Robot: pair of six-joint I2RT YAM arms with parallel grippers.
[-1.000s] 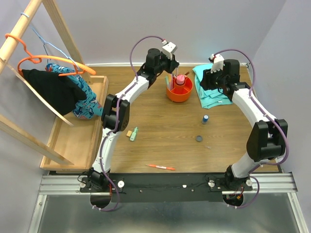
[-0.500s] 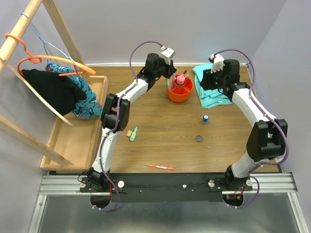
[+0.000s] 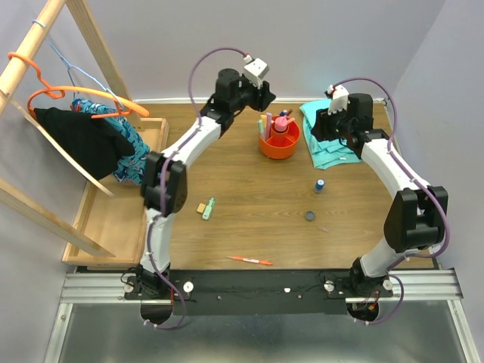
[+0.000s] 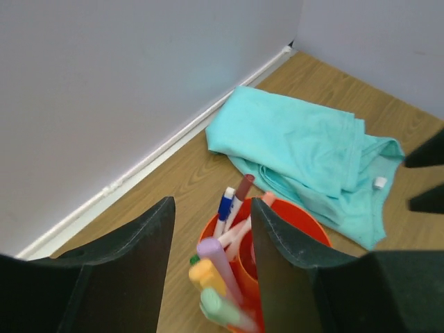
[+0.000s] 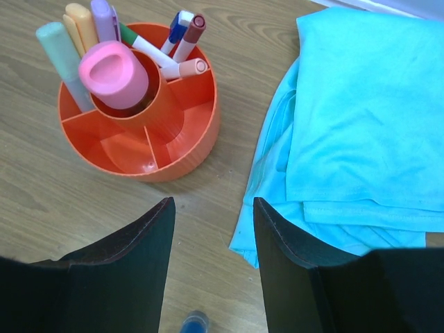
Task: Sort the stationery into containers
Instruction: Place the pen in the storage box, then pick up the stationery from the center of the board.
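Observation:
The orange tub stands at the back middle of the table. It holds the pink glue bottle in its central cup, pastel highlighters and white markers. My left gripper is open and empty, above and just behind the tub's left side; its view shows the tub, highlighters and markers. My right gripper is open and empty to the right of the tub. On the table lie a blue-capped bottle, dark disc, tan eraser, green highlighter and red pen.
A teal cloth lies right of the tub, under my right gripper. A wooden tray with a wooden rack, orange hangers and clothes stands at the left. The back wall is close behind the tub.
My left gripper has risen and drawn back from the tub's left side toward the wall. The highlighters now stand uncovered in the tub. The right arm has not moved.

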